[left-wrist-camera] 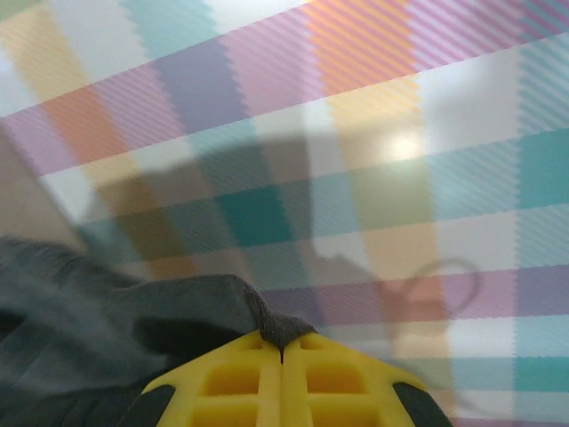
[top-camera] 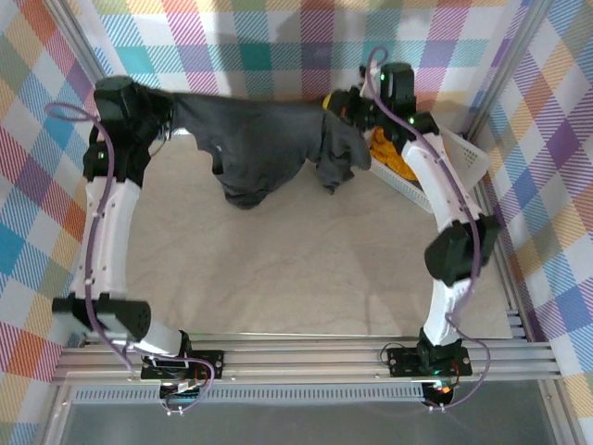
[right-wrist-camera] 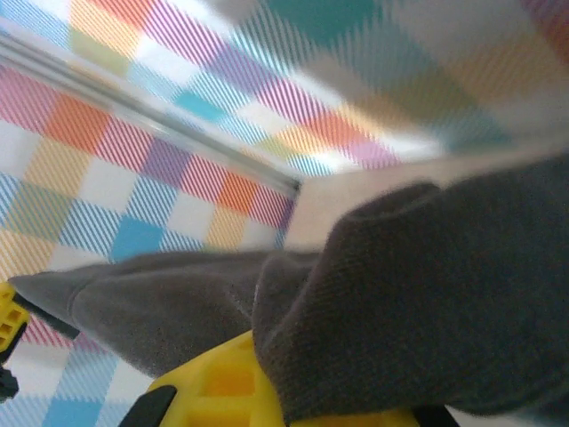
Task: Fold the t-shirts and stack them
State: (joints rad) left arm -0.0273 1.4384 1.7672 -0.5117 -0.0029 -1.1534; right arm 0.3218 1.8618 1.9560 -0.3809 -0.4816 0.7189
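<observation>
I have the dark t-shirt [top-camera: 259, 148] held up over the worktop [top-camera: 306, 278], left of the basket [top-camera: 468, 158], sagging in the middle. My left end effector [top-camera: 171, 113] grips the shirt's end farthest from the basket; on the left wrist camera its yellow fingers [left-wrist-camera: 231, 382] meet with cloth pinched between them. My right end effector [top-camera: 341, 107], just beside the basket, is clamped on the other end. The yellow t-shirt [top-camera: 387, 153] lies in the basket.
</observation>
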